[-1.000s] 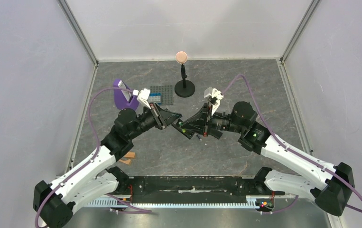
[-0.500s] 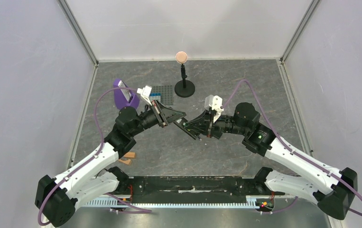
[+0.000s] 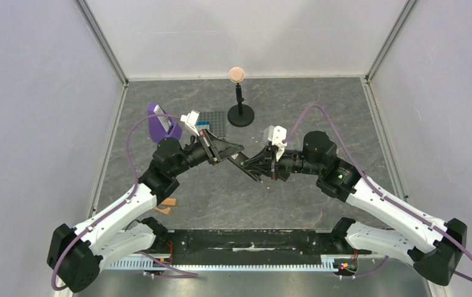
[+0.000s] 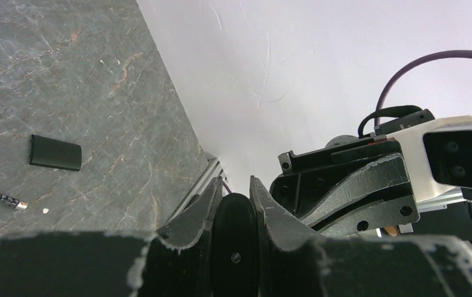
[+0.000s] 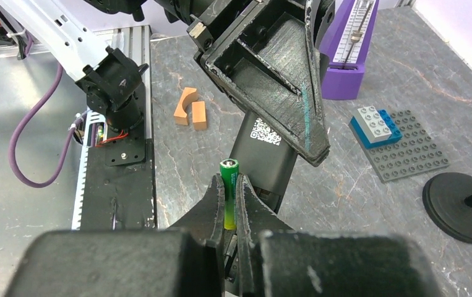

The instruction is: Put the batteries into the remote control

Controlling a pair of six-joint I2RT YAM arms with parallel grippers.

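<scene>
Bright green and shading to yellow lower down, with a dark round cap on top, the green battery (image 5: 227, 170) stands upright between the two fingers of the right gripper (image 5: 228, 198), which is clamped tight on its lower half, raised above the table. Just beyond its tip hangs the remote control (image 5: 263, 154), a slim black bar with a white square code sticker on the face turned to the right wrist camera; it slants down toward the battery, the two very close, though whether they touch I cannot tell. The left gripper (image 4: 236, 198) has its fingers closed on the remote's upper end, and the left wrist view shows its rounded black edge pinched between them. From above, both grippers meet over the middle of the table (image 3: 295, 198), nose to nose. The dark battery (image 4: 1, 198), thin with a light tip, lies flat on the grey stone-patterned top, with a small flat black lid (image 4: 55, 152) near it. Farther out are two orange-tan blocks (image 5: 190, 114) near the left arm's base, a purple wedge-shaped stand (image 5: 347, 55), a grey studded plate (image 5: 416, 151) carrying a blue and grey brick (image 5: 374, 122), and a black round-footed post (image 3: 240, 111) with a pale ball on top.
</scene>
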